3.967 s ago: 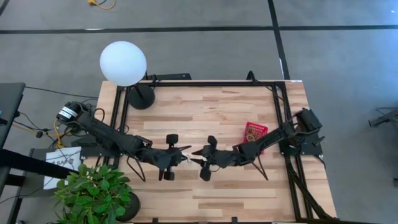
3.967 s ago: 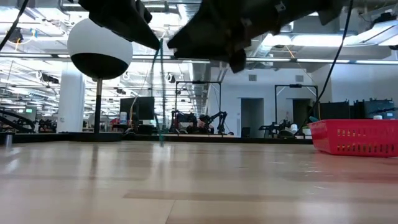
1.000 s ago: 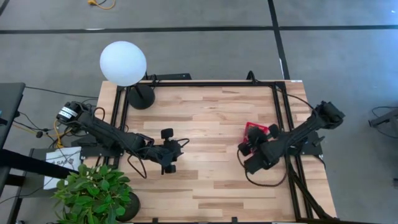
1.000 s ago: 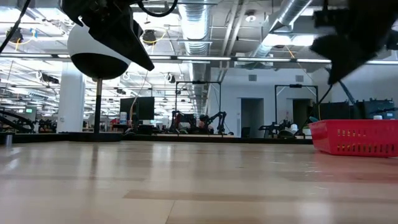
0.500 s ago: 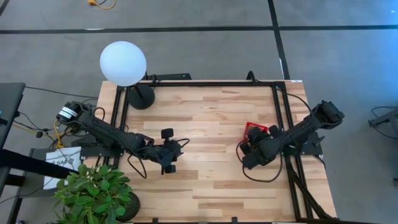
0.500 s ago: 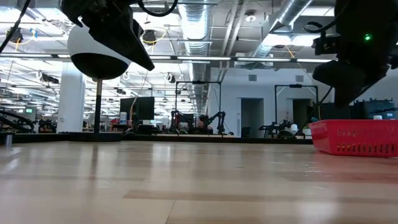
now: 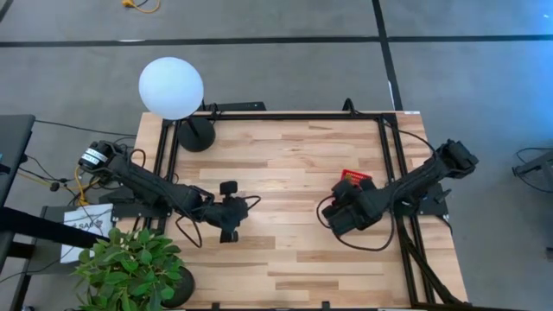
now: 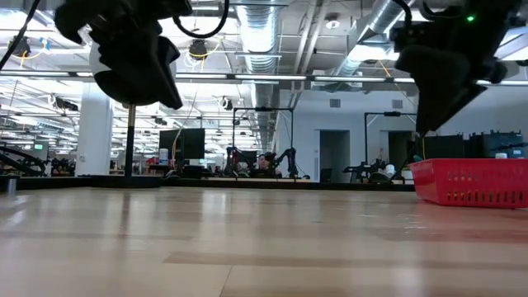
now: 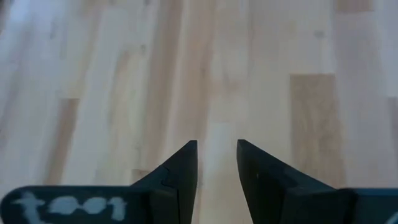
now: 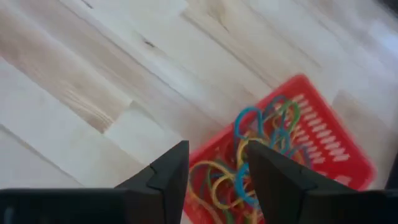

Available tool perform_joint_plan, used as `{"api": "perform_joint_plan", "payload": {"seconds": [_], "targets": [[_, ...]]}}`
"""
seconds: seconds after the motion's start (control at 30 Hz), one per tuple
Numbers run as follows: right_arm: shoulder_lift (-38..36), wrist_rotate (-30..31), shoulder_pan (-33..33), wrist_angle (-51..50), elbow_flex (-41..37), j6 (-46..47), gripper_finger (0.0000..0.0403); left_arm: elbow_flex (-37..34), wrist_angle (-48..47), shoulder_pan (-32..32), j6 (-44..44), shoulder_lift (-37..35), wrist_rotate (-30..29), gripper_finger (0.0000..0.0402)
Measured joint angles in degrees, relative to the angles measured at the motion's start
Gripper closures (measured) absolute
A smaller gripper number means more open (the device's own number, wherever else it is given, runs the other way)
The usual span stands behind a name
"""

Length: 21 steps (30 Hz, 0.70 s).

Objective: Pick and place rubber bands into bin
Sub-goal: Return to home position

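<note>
Off the worktop's (image 7: 285, 155) near left corner stands a leafy potted plant (image 7: 130, 268). Just past it, the left arm (image 7: 155, 192) reaches in from the left edge. The left jaws hang above bare wood on the near left part of the worktop, clear of the surface in the low view. Seen from the wrist, their two dark fingers (image 9: 183, 168) stand a narrow gap apart, with only planks between them and nothing held.

On the right side, the right arm (image 7: 415, 183) folds in from the right-hand frame rail. The right jaws are raised above the worktop at the near left side of the bin (image 7: 354, 179), hiding part of it from overhead. Their fingers (image 10: 171, 168) are also a little parted and hold nothing. The wrist camera looks past them at a slant down into the bin.

The bin is a small red slotted basket sitting flat on the wood toward the right edge, low and wide in the level view (image 8: 470, 183). Inside it the rubber bands (image 10: 267, 124) lie in a loose tangle of blue, green, yellow and red loops.

At the far left corner the black lamp base (image 7: 196, 135) stands on the worktop, with the white lamp globe (image 7: 171, 87) beyond it. Behind the table, the level view opens into a long hall with ceiling ducts (image 8: 264, 33).
</note>
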Motion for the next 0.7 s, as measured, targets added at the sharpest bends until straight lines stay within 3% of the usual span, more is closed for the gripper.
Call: {"api": "perform_joint_plan", "payload": {"seconds": [0.07,0.17,0.33,0.5,0.6,0.7], "targets": [[0.0,1.17,-0.03,0.15,0.19,-3.34,0.0244,0.07,-1.89,0.59,-1.8,-0.6,-1.44,0.0298],[-2.23,0.41,-0.04,-1.39,2.65,-4.3,0.0247,1.3,-5.69,1.18,-6.27,-3.9,1.01,0.0298],[-9.8,-2.8,2.64,-2.51,11.44,-8.85,0.025,4.84,-9.44,-0.14,-7.63,-14.83,5.25,0.0298],[-19.08,5.09,8.82,-1.5,18.23,-19.91,0.0248,6.85,-12.63,-1.57,-3.03,-30.34,3.67,0.0298],[-24.26,9.62,13.18,2.52,17.17,-27.99,0.0249,5.17,-14.23,-2.33,-1.91,-39.47,3.82,0.0298],[-29.59,14.35,16.95,6.54,13.1,-30.18,0.0252,-0.73,-14.27,-3.06,-2.65,-47.87,6.66,0.0298]]}}
